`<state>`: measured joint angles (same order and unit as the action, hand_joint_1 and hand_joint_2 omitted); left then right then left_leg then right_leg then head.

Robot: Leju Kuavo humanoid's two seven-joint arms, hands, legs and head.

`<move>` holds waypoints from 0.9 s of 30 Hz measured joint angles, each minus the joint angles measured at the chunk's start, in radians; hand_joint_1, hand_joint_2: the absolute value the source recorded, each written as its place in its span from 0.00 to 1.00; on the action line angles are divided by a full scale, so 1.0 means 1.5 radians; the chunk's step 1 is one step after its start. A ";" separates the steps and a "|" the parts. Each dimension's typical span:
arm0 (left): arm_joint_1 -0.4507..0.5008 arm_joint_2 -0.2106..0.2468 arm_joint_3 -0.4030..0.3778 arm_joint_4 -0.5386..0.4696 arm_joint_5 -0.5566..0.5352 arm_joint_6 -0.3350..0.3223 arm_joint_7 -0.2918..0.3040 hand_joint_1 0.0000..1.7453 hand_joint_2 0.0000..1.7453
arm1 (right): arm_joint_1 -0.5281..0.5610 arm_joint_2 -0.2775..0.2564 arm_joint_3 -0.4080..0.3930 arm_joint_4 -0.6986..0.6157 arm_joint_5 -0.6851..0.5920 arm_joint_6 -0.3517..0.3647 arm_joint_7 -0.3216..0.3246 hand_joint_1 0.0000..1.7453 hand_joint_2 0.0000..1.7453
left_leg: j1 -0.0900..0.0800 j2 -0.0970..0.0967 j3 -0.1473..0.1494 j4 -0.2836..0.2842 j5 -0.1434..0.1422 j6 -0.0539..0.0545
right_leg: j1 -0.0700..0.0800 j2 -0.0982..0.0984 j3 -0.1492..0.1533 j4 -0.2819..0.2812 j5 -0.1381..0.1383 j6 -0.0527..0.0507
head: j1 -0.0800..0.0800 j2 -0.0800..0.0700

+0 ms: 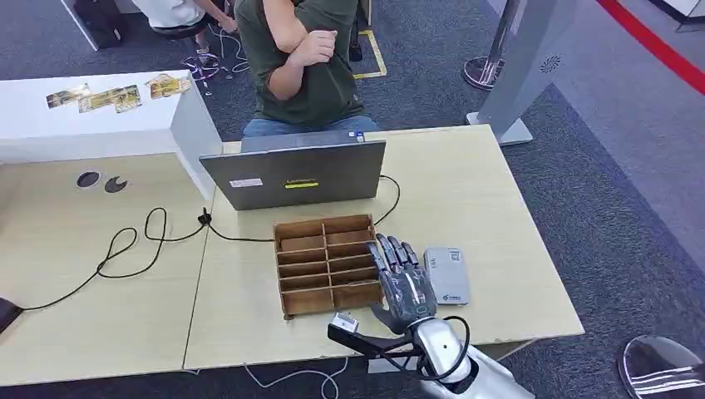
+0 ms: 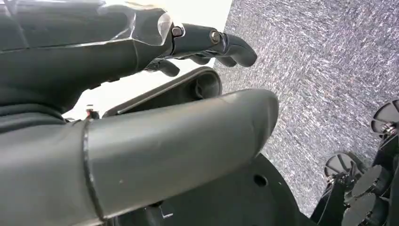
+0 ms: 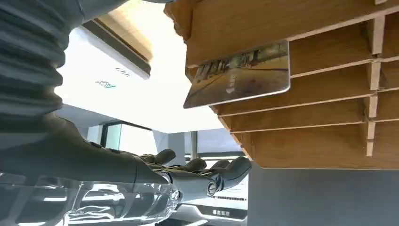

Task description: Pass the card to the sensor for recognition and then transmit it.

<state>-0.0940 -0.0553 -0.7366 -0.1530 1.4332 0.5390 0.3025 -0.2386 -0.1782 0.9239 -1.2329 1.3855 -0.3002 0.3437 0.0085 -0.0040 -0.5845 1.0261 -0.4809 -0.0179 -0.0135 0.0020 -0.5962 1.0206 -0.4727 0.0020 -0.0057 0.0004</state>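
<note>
The right robot hand (image 1: 405, 283) is held above the desk (image 1: 465, 191) with fingers spread, holding nothing, between the wooden organizer (image 1: 326, 263) and the sensor (image 1: 446, 275). The card (image 3: 237, 75) looks slotted in the organizer. The left robot hand (image 2: 141, 103) looks empty, fingers loosely curled.

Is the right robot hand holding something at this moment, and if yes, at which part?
Nothing is held. The right robot hand is open beside the wooden organizer, fingers extended. The card sits in a slot of the organizer, untouched.
</note>
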 joint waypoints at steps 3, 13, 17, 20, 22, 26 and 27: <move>0.000 0.000 0.000 0.000 0.001 0.000 0.000 0.00 0.00 | 0.000 -0.003 0.000 -0.007 -0.009 0.003 0.000 0.00 1.00 | 0.000 0.000 0.000 0.000 0.000 0.000 | 0.000 0.000 0.000 0.000 0.000 0.000 | 0.000 0.000; 0.000 0.000 0.000 0.000 0.001 0.000 0.000 0.00 0.00 | -0.003 -0.011 0.000 -0.028 -0.029 0.021 -0.010 0.00 1.00 | 0.000 0.000 0.000 0.000 0.000 0.000 | 0.000 0.000 0.000 0.000 0.000 0.000 | 0.000 0.000; 0.000 0.000 0.000 0.000 0.001 0.000 -0.001 0.00 0.00 | -0.004 -0.012 0.000 -0.032 -0.033 0.027 -0.012 0.00 1.00 | 0.000 0.000 0.000 0.000 0.000 0.000 | 0.000 0.000 0.000 0.000 0.000 0.000 | 0.000 0.000; 0.000 0.000 0.000 0.000 0.001 0.000 -0.002 0.00 0.00 | -0.005 -0.012 0.000 -0.032 -0.040 0.029 -0.012 0.00 1.00 | 0.000 0.000 0.000 0.000 0.000 0.000 | 0.000 0.000 0.000 0.000 0.000 0.000 | 0.000 0.000; 0.000 0.000 0.001 0.000 0.001 0.000 -0.002 0.00 0.00 | -0.005 -0.012 0.001 -0.032 -0.044 0.030 -0.012 0.00 1.00 | 0.000 0.000 0.000 0.000 0.000 0.000 | 0.000 0.000 0.000 0.000 0.000 0.000 | 0.000 0.000; 0.000 0.000 0.001 0.000 0.001 0.000 -0.002 0.00 0.00 | -0.006 -0.012 0.004 -0.032 -0.047 0.030 -0.012 0.00 1.00 | 0.000 0.000 0.000 0.000 0.000 0.000 | 0.000 0.000 0.000 0.000 0.000 0.000 | 0.000 0.000; 0.000 0.000 0.001 0.000 0.000 0.000 -0.002 0.00 0.00 | -0.006 -0.012 0.005 -0.032 -0.049 0.030 -0.012 0.00 1.00 | 0.000 0.000 0.000 0.000 0.000 0.000 | 0.000 0.000 0.000 0.000 0.000 0.000 | 0.000 0.000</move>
<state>-0.0939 -0.0553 -0.7359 -0.1530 1.4336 0.5386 0.2995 -0.2475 -0.1957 0.9308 -1.2810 1.3127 -0.2548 0.3250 0.0085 -0.0040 -0.5846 1.0261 -0.4809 -0.0179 -0.0135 0.0020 -0.5961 1.0206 -0.4727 0.0020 -0.0053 0.0004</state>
